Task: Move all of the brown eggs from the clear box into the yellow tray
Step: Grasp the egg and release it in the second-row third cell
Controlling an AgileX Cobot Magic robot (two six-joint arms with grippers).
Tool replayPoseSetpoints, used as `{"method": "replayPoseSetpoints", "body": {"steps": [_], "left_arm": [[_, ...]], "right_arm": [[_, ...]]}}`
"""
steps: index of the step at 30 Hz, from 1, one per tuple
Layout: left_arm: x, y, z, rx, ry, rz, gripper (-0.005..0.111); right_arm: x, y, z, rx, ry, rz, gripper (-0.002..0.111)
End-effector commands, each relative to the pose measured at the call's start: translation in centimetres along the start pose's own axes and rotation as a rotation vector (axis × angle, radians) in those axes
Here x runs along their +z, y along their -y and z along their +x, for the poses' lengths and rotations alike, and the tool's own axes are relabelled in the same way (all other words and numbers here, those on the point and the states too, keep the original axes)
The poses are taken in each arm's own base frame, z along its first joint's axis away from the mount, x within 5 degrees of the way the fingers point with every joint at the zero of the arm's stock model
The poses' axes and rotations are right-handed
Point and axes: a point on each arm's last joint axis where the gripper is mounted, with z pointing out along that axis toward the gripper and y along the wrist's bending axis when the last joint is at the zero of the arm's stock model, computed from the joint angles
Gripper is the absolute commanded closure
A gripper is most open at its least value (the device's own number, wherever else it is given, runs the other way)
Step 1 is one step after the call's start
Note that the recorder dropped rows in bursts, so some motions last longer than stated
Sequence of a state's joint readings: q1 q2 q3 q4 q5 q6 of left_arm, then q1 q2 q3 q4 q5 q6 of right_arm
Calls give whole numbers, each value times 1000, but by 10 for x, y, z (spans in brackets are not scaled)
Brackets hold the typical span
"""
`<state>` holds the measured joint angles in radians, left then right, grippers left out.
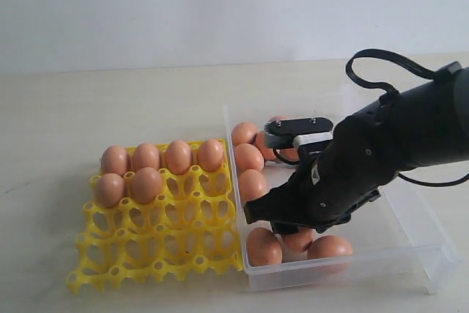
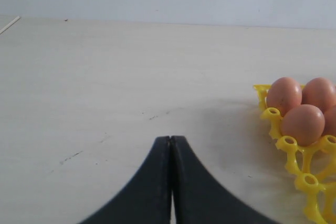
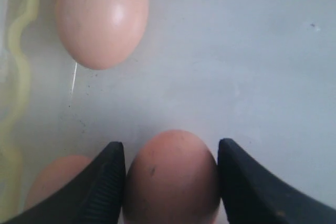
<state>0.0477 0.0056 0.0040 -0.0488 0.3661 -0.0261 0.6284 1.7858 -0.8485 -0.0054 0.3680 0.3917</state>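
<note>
The yellow tray (image 1: 161,247) holds several brown eggs in its far rows, such as one egg (image 1: 146,185). To its right is the clear box (image 1: 344,273), with several more eggs, among them one at the front (image 1: 264,245). My right gripper (image 3: 171,145) reaches down into the box. Its two fingers press on either side of a brown egg (image 3: 170,182). My left gripper (image 2: 171,138) is shut and empty above bare table, left of the tray (image 2: 294,156). It does not show in the exterior view.
In the right wrist view one more egg (image 3: 100,17) lies ahead on the box floor and another egg (image 3: 58,179) sits beside the left finger. The black right arm (image 1: 366,159) covers the middle of the box. The tray's near cups stand open.
</note>
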Motion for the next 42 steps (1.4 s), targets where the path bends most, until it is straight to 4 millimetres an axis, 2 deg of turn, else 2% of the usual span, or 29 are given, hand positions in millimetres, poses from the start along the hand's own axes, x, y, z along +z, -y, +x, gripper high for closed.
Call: {"method": "replayPoseSetpoints", "body": {"steps": [1, 4, 5, 7, 8, 17, 24, 25, 27, 29, 30, 32, 34, 36, 39, 42], "left_arm": [[-1, 1, -2, -8, 19, 8, 107], [-1, 1, -2, -8, 19, 8, 107], [-1, 1, -2, -8, 19, 8, 107], [-1, 1, -2, -8, 19, 8, 107], [-1, 1, -2, -8, 19, 8, 107], [-1, 1, -2, -8, 19, 8, 107], [-1, 1, -2, -8, 19, 8, 107], [-1, 1, -2, -8, 19, 8, 107], [-1, 1, -2, -8, 19, 8, 107], [-1, 1, -2, -8, 19, 8, 107], [-1, 1, -2, -8, 19, 8, 107], [-1, 1, -2, -8, 19, 8, 107], [-1, 1, -2, -8, 19, 8, 107], [-1, 1, -2, -8, 19, 8, 107], [-1, 1, -2, -8, 19, 8, 107], [-1, 1, -2, -8, 19, 8, 107]], "right_arm": [[-33, -6, -15, -108, 195, -46, 108], [-57, -34, -36, -234, 533, -204, 108], [-57, -45, -40, -299, 636, -264, 108], [-54, -54, -44, -372, 729, -326, 108], [-44, -61, -45, -403, 777, -387, 108], [20, -69, -39, -428, 701, -464, 108], [37, -78, -58, -406, 678, -459, 107], [38, -78, -58, -408, 676, -457, 104], [40, -79, -61, -409, 676, -456, 92], [42, -78, -61, -393, 647, -443, 75], [44, -77, -60, -393, 627, -425, 63], [45, -75, -59, -393, 605, -405, 49], [43, -75, -59, -381, 602, -405, 43], [36, -75, -61, -382, 609, -402, 41], [10, -72, -67, -384, 609, -348, 43], [-28, -58, -67, -355, 521, -186, 52]]}}
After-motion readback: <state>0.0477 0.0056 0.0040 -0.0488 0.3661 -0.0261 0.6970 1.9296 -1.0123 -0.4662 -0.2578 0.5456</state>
